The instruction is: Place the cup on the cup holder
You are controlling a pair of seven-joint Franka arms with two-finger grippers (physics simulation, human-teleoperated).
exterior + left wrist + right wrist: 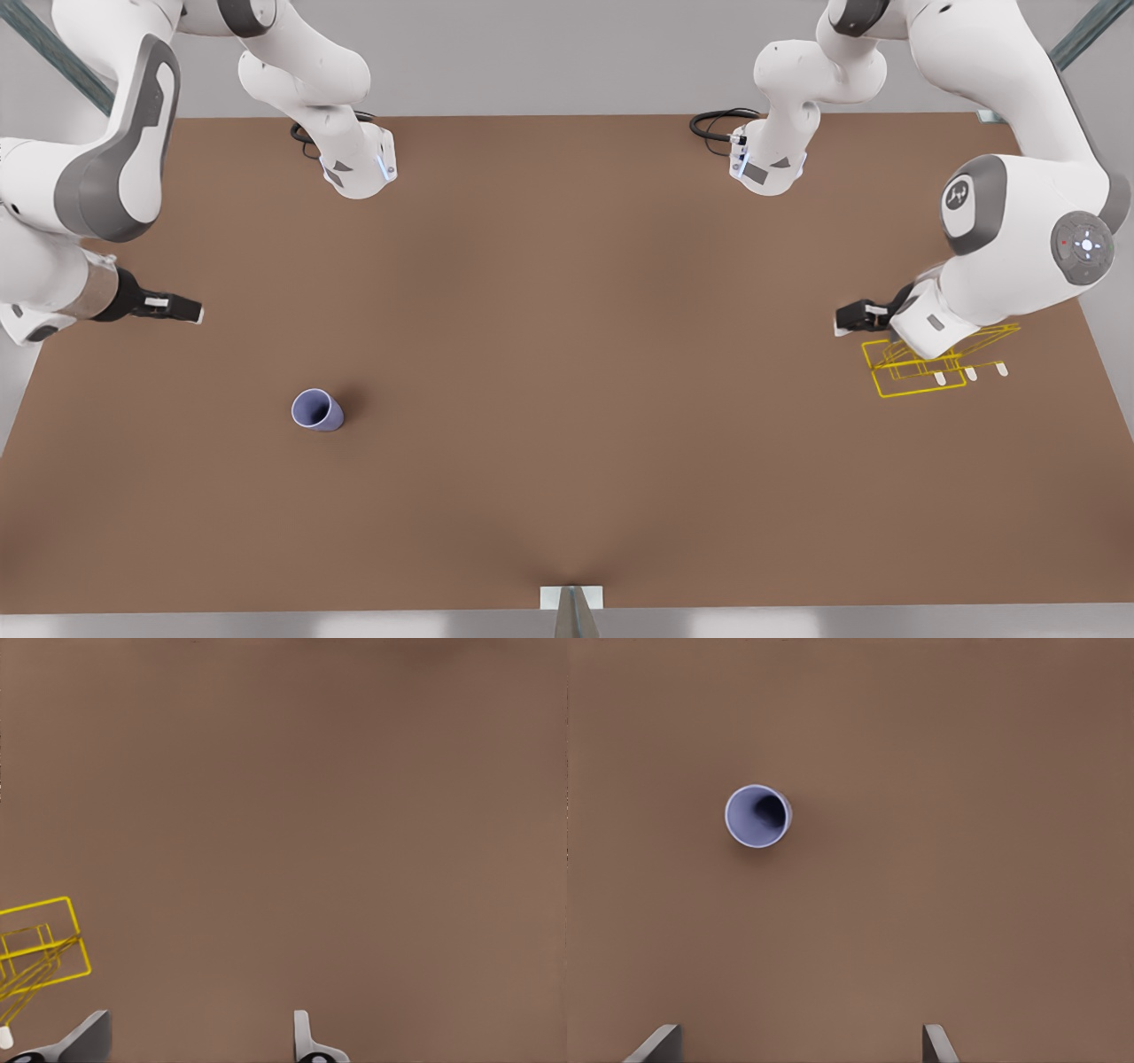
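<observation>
Right gripper (197, 312): on the arm at the front view's left, held above the table (567, 292), clear of everything. In the right wrist view its two fingertips (656, 1043) stand wide apart with bare table between them; nothing is gripped. The cup (757, 816) sits ahead of those fingertips, open mouth facing the camera, dark inside, pale lavender-blue rim.

Left gripper (840, 321): on the arm at the front view's right, also above the table, just beside the cup holder (912, 372). In the left wrist view its fingers (89, 1036) are spread apart, gap empty. The yellow wire frame of the cup holder (40, 948) lies off to one side of the fingers, not between them; one white prong tip shows at the picture's edge.

Cup in the front view (316, 410): stands on the table in the front view's lower left part, mouth up and leaning slightly as seen from this camera, apart from the right gripper and untouched by it.

Cup holder in the front view: rests on the table near the right edge, rectangular base flat, slanted prongs with white tips pointing toward the front view's right; partly covered by the left arm's wrist. Cup and cup holder are well apart, on opposite sides of the table
</observation>
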